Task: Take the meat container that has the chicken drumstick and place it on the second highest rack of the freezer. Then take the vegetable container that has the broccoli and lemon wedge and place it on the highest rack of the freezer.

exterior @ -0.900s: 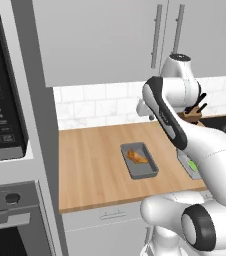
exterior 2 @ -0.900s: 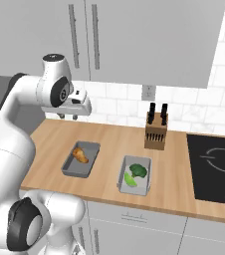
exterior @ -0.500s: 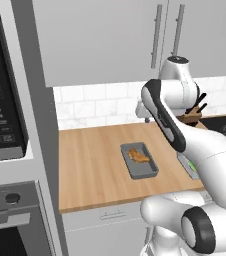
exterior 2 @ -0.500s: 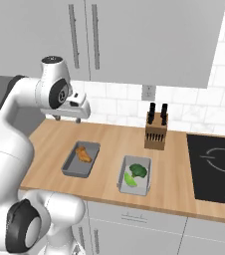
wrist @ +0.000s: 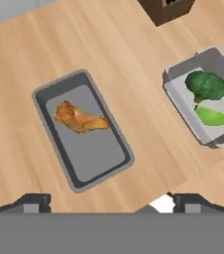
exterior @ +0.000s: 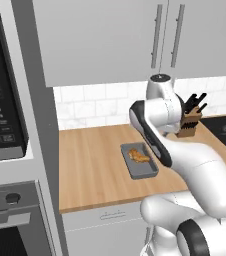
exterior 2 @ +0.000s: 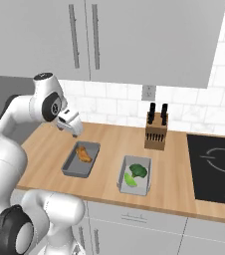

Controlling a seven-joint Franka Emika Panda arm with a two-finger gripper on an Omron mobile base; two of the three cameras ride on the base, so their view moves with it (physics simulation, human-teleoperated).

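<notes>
- Two trays sit on the wooden counter [exterior 2: 109, 144]: the darker meat container [exterior 2: 81, 160] with the chicken drumstick [exterior 2: 83, 154], and at its 3 o'clock in the right base view, apart from it, the paler vegetable container [exterior 2: 135, 175] with the broccoli [exterior 2: 138, 171] and the lemon wedge [exterior 2: 130, 180].
- From the left base view the arm covers the vegetable container and part of the knife block [exterior: 187, 124].
- Claw [exterior 2: 74, 130] hangs above the counter at the meat container's 11 o'clock in the right base view, holding nothing; its fingers [wrist: 32, 202] stand well apart at the hand view's bottom, tips in view there.
- Knife block [exterior 2: 156, 131] stands by the white tiled wall [exterior 2: 114, 107], its top cropped in the hand view.
- Cooktop [exterior 2: 216, 167] lies at the counter's 3 o'clock end, cut by the edge.
- White wall cabinets [exterior 2: 134, 40] hang overhead; a microwave [exterior: 2, 100] and oven [exterior: 15, 225] fill the left base view's 9 o'clock side.
</notes>
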